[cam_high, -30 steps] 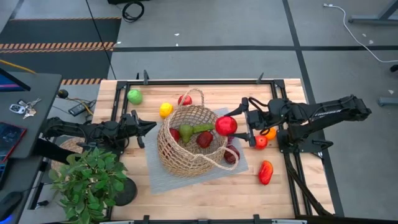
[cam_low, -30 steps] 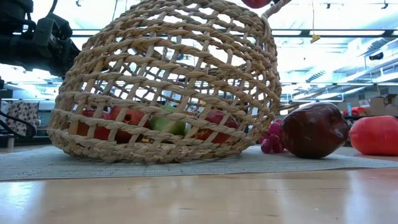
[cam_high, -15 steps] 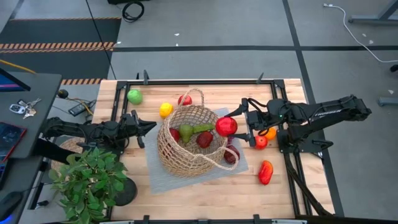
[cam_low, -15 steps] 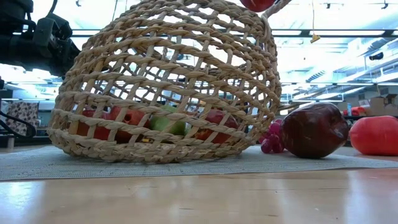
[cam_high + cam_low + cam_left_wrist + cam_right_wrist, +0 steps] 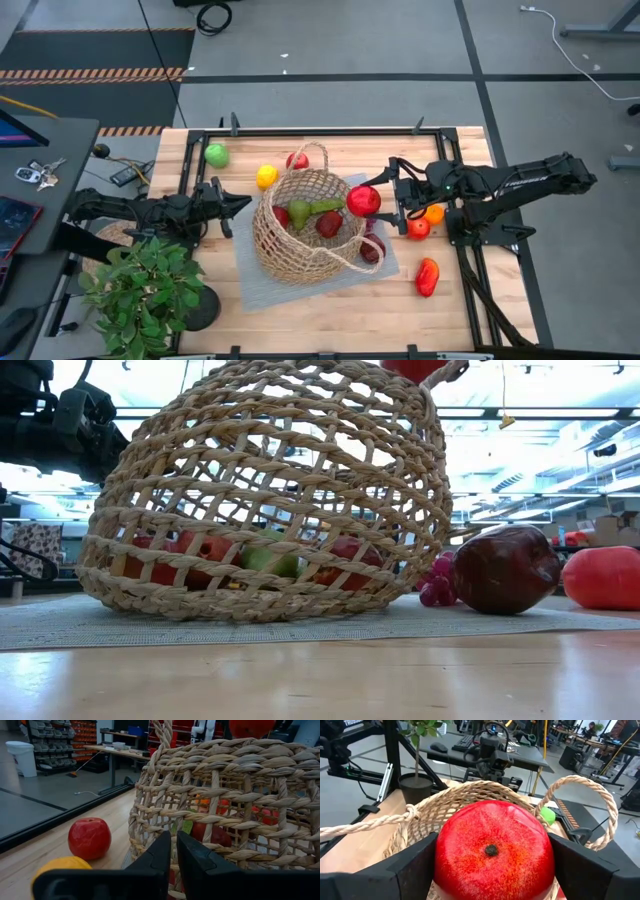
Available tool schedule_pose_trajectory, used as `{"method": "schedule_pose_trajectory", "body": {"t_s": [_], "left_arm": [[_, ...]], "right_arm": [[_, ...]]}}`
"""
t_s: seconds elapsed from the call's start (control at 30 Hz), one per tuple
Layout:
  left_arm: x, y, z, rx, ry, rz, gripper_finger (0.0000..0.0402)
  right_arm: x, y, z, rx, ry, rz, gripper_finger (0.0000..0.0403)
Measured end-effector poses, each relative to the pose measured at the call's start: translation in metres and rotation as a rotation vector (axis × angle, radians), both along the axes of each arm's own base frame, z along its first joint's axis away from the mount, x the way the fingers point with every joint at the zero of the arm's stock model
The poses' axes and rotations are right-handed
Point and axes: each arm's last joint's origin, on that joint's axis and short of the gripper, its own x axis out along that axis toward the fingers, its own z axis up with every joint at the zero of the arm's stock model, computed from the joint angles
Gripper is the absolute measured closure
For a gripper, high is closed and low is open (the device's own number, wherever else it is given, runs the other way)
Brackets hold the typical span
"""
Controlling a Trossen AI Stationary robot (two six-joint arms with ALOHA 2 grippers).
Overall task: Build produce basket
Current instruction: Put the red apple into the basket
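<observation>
Right pincer (image 5: 374, 201) grips a big red fruit (image 5: 363, 201) between its 2 dark fingers (image 5: 410, 865), holding it above the right-hand rim of the basket (image 5: 305, 235). From that arm's own camera the fruit (image 5: 494, 850) fills the gap between the fingers, with the woven rim and a looped handle (image 5: 580, 800) behind it.

Left pincer (image 5: 240, 203) is clenched on nothing, its tips close against the basket's left wall (image 5: 225, 805).

That basket sits on a grey mat (image 5: 250, 285) mid-tabletop (image 5: 330, 315), with a green pear (image 5: 305, 209) and red pieces already inside. Outside it lie a green apple (image 5: 216, 154), a yellow lemon (image 5: 266, 176), a red apple (image 5: 89, 837), an orange (image 5: 434, 213), and a red pepper (image 5: 427, 277). A leafy potted plant (image 5: 140, 285) stands at the near left corner.
</observation>
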Motion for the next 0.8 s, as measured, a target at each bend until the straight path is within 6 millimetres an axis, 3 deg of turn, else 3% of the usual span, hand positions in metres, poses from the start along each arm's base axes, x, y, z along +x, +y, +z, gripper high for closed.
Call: {"method": "schedule_pose_trajectory", "body": {"t_s": [0.2, 0.5, 0.8], "left_arm": [[0.000, 0.000, 0.000, 0.000, 0.000, 0.000, 0.0369], [0.000, 0.000, 0.000, 0.000, 0.000, 0.000, 0.0362], [0.000, 0.000, 0.000, 0.000, 0.000, 0.000, 0.0369]], "right_arm": [[0.016, -0.002, -0.002, -0.042, -0.049, -0.009, 0.0052], [0.048, -0.014, -0.027, -0.055, 0.009, -0.061, 0.0052], [0.043, -0.019, -0.020, -0.049, -0.025, -0.029, 0.0052]]}}
